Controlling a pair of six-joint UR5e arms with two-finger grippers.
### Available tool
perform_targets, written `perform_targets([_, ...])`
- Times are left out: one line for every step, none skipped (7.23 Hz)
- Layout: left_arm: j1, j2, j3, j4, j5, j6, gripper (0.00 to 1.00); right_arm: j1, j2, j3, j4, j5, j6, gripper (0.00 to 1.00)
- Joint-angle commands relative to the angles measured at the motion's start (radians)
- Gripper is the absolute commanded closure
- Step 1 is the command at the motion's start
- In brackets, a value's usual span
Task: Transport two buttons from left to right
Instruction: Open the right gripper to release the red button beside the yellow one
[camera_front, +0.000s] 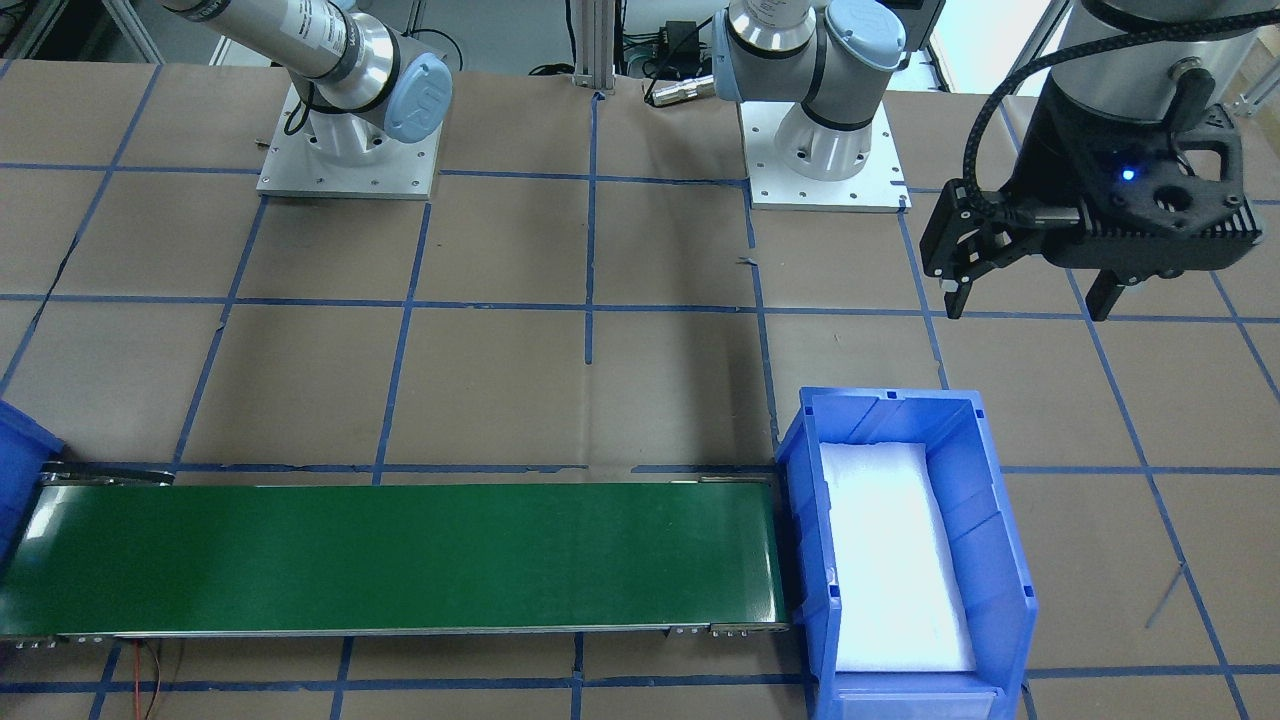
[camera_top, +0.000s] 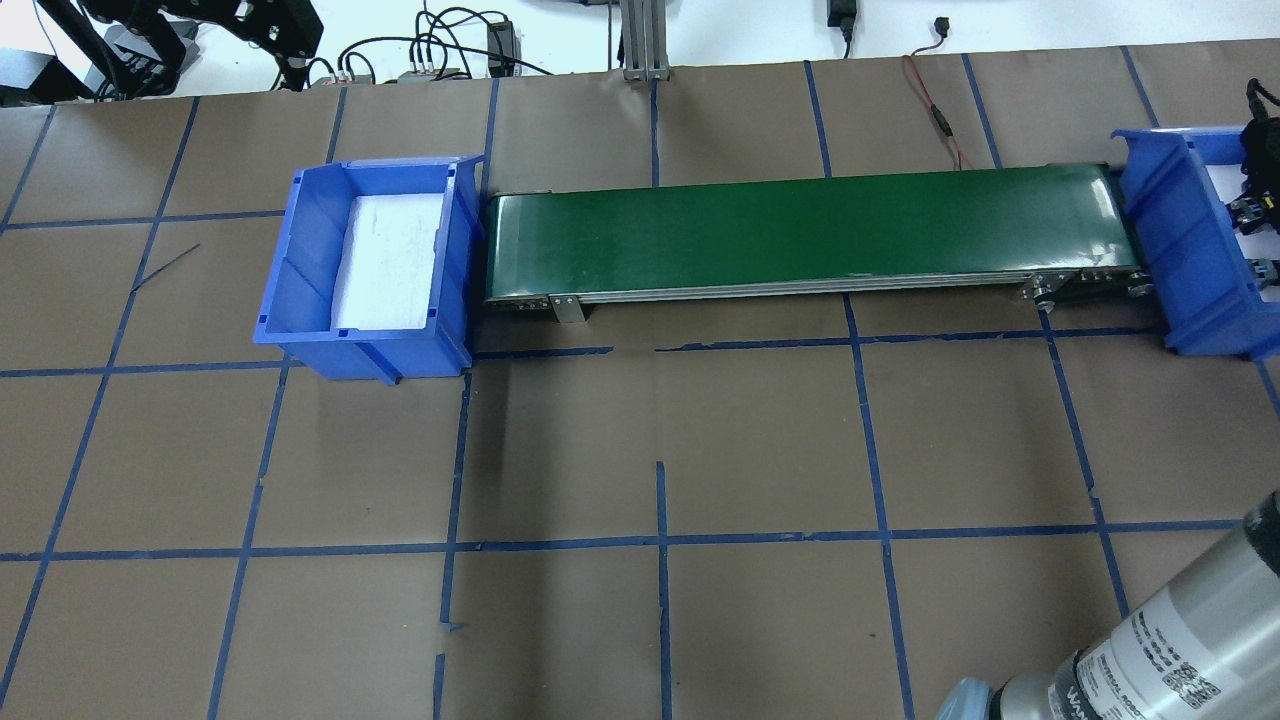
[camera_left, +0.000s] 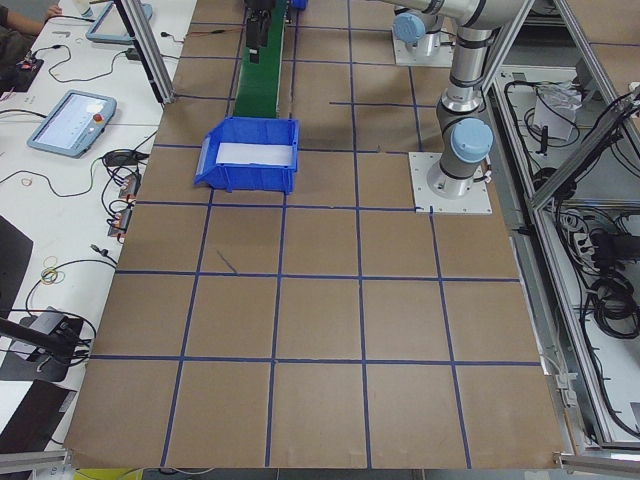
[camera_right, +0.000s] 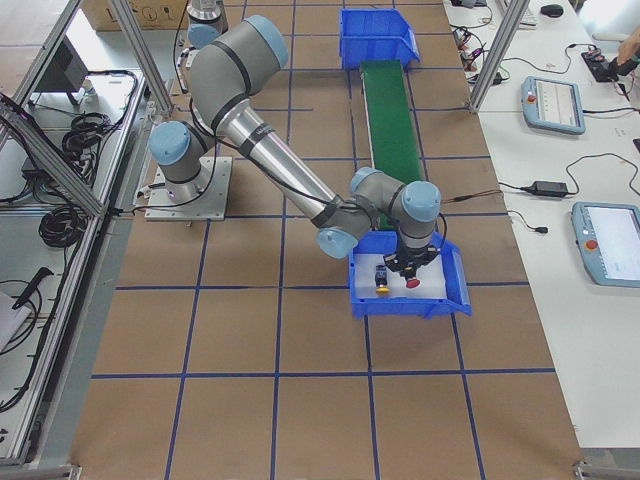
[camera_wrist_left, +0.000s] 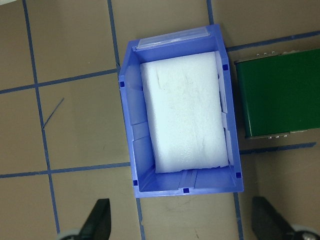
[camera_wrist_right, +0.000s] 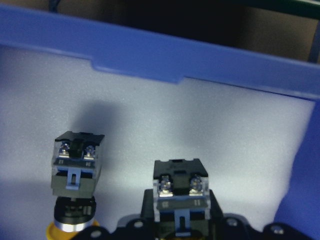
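Note:
Both buttons are in the right blue bin (camera_right: 455, 290), the yellow one on its white foam, the red one held just above it. The yellow button (camera_right: 381, 290) lies free; in the right wrist view (camera_wrist_right: 77, 170) its blue-grey rear faces the camera. My right gripper (camera_right: 405, 268) is low inside this bin, and its fingers appear shut on the red button (camera_right: 414, 283). That button's rear (camera_wrist_right: 180, 187) sits between the black fingers, and its cap is hidden there. My left gripper (camera_front: 1028, 305) is open and empty, held above the table beside the left blue bin (camera_front: 800, 440). That bin holds only white foam (camera_wrist_left: 182, 115).
A green conveyor belt (camera_top: 800, 230) with nothing on it runs between the two bins. Blue tape lines grid the brown table. The two arm bases stand on white plates (camera_front: 345, 180). Tablets and cables lie on side benches beyond the table's edge.

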Motion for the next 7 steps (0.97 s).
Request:
perform_targets([0.001,-0.001,0.000,0.001,0.000,0.001,0.00,0.000,0.010,0.020,0.000,0.020,-0.030,0.96])
perform_targets([0.003,-0.002,0.000,0.002,-0.002,0.001,0.00,0.000,0.013,0.026,0.000,0.022,-0.030,0.95])
perform_targets([0.003,-0.004,0.000,0.002,-0.002,0.006,0.00,0.000,0.013,0.030,-0.001,0.022,-0.030,0.92])
perform_targets([0.012,-0.011,-0.001,0.007,-0.003,0.015,0.00,0.000,0.012,0.044,-0.001,0.022,-0.029,0.28])
perform_targets([0.021,-0.018,-0.019,0.010,-0.003,0.017,0.00,-0.002,0.010,0.052,-0.009,0.022,-0.026,0.00])
perform_targets([0.023,-0.019,-0.053,0.008,-0.013,0.018,0.00,-0.006,0.003,0.041,-0.009,0.020,-0.025,0.00])
perform_targets([0.023,-0.010,-0.100,0.018,-0.002,0.001,0.00,-0.006,-0.037,0.044,-0.008,0.017,-0.021,0.00])
